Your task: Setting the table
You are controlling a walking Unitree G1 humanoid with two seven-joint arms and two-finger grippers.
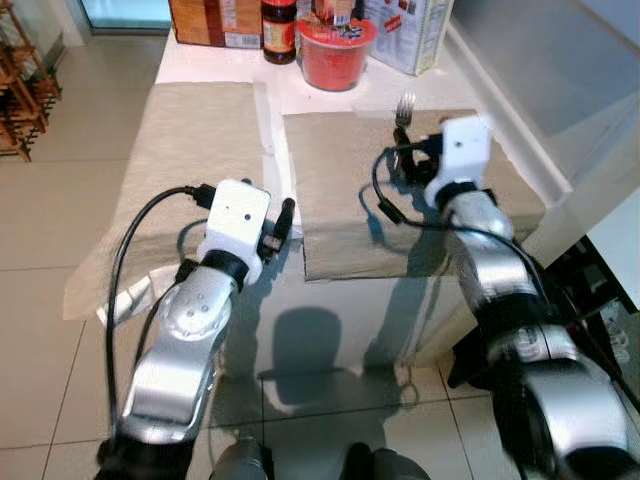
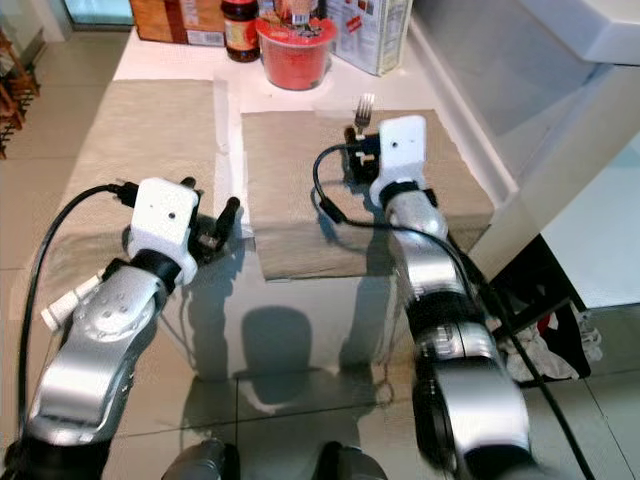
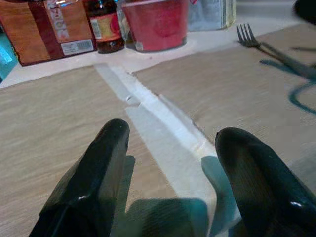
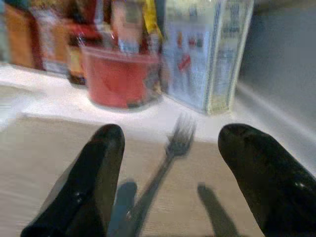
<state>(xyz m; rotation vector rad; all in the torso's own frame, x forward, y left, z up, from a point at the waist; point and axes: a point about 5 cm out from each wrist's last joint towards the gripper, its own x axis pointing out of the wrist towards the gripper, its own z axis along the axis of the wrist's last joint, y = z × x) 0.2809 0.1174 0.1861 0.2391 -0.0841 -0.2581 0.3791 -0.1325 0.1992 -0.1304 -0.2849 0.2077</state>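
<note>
A silver fork (image 1: 404,108) lies on the right beige placemat (image 1: 330,190), tines toward the table's far end. My right gripper (image 4: 173,131) hovers open just above the fork's handle (image 4: 158,182), with one finger on either side and no hold on it. From the head view its right finger is mostly hidden beneath the white wrist housing (image 1: 462,143). My left gripper (image 3: 170,148) is open and empty, low over the white table strip (image 3: 163,133) between the right mat and the left placemat (image 1: 190,150), near the table's front edge.
At the table's far end stand a red bowl (image 1: 335,55), a dark sauce bottle (image 1: 279,30), a brown box (image 1: 215,22) and a printed carton (image 1: 410,30). A white ledge (image 1: 540,110) borders the table's right side. A wooden rack (image 1: 20,90) stands on the tiled floor at left.
</note>
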